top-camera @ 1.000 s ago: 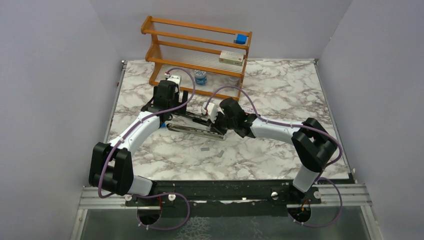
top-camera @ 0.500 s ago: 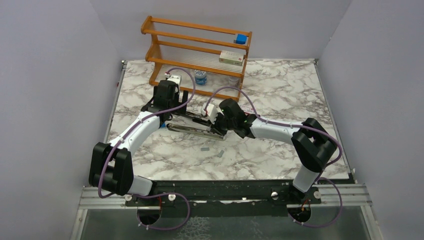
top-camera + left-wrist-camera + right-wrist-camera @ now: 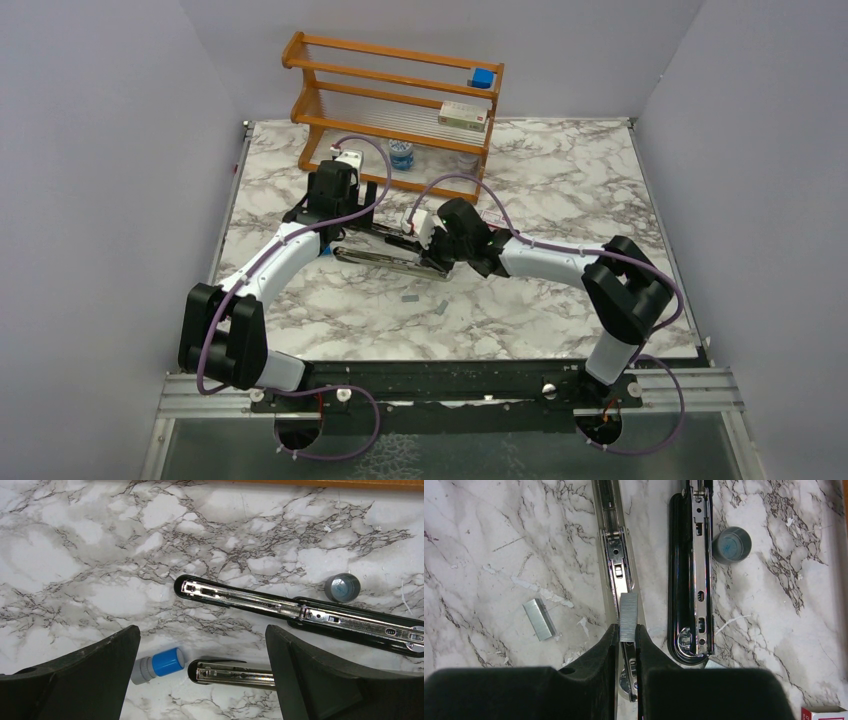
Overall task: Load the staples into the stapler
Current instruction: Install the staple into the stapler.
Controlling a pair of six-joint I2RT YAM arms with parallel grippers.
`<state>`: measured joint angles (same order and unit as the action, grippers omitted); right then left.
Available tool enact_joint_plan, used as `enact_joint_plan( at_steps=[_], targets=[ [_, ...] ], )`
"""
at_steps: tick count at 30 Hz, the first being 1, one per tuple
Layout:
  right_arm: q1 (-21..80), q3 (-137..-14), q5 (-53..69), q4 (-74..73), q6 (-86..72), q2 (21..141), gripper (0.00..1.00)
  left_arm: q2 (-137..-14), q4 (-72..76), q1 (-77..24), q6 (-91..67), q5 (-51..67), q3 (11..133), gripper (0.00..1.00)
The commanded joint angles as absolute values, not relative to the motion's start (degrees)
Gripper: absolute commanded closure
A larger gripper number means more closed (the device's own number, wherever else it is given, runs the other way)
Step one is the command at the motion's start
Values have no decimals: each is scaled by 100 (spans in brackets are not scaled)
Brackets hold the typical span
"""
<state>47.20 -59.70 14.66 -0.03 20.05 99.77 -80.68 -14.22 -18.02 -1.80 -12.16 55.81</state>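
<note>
Standing by the marble table (image 3: 560,180), I count two staplers (image 3: 616,555). Each is folded out flat near the middle, and the two long bars lie side by side with the silver channel facing up.

Of the staples (image 3: 628,611) I count three strips. One is pinched end-on in the right gripper (image 3: 626,628), whose fingers are closed down narrow on it. That strip sits lined up along one channel near its hinged end, but I cannot tell whether it touches the metal. The other two strips (image 3: 408,296) lie loose on the near side of the staplers, a little apart from each other.

The left gripper (image 3: 202,630) hangs above the staplers' far ends with its fingers spread as wide as they go, holding nothing.

One small blue-capped tube (image 3: 157,665) lies between those fingers, just beside a bar tip. One grey cap (image 3: 731,544) stands next to the black bar.

At the back is one wooden rack (image 3: 330,95) carrying one blue block (image 3: 483,77) and one pale box (image 3: 463,116), with two containers (image 3: 401,153) underneath.
</note>
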Motion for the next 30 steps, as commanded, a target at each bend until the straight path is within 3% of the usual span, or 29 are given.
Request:
enact_joint_plan(
  at_steps=[1,30],
  targets=[
    [4755,-5999,1494,-114,2078,10097,99,-8081,-1282,-1814,-99,-1092,5594,1],
    [4764,-6038,1694,-261,2171,10148,99,-8085,-1282,-1814,-96,-1013,5595,1]
  ],
)
